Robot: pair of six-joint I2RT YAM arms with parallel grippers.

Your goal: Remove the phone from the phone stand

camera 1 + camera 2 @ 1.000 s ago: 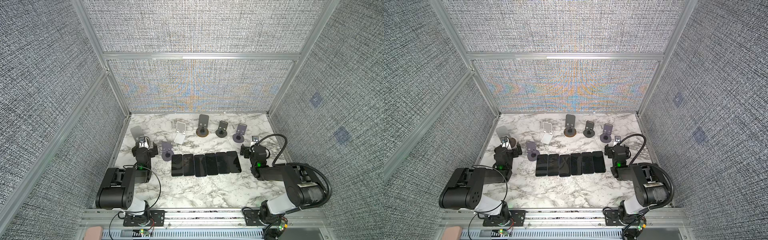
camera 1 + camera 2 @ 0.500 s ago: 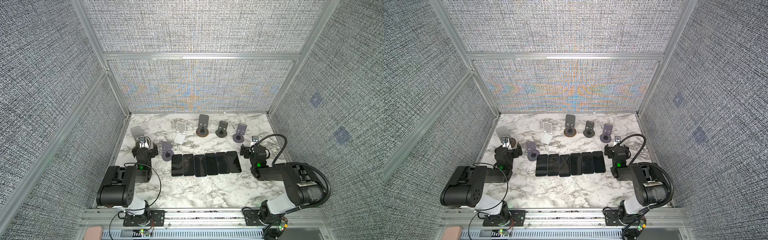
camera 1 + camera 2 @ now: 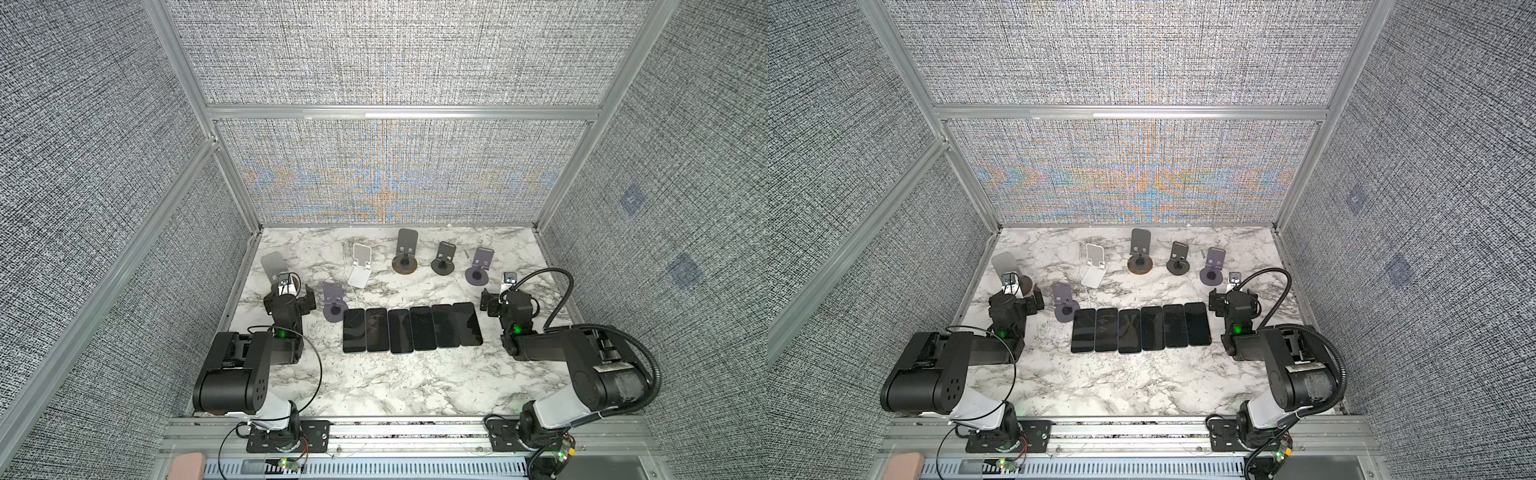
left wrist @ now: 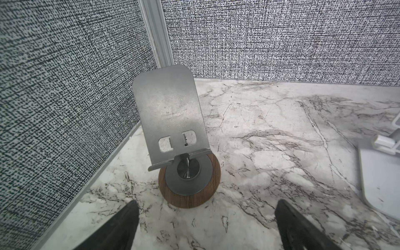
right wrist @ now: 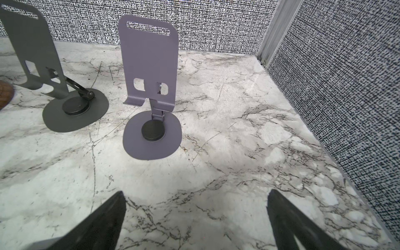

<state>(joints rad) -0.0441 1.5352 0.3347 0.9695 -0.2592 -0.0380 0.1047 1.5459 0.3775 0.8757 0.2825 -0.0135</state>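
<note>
My left pincer (image 4: 205,208) gapes wide and holds nothing, facing a silver phone stand (image 4: 171,112). My right pincer (image 5: 195,195) is spread just as wide, also empty, near a purple stand (image 5: 149,65). Six phones (image 3: 411,328) lie flat, side by side, on the tabletop (image 3: 374,386).

Phones (image 3: 422,328) side by side on the table (image 3: 395,386), stands (image 3: 405,249) in an arc behind them
</note>
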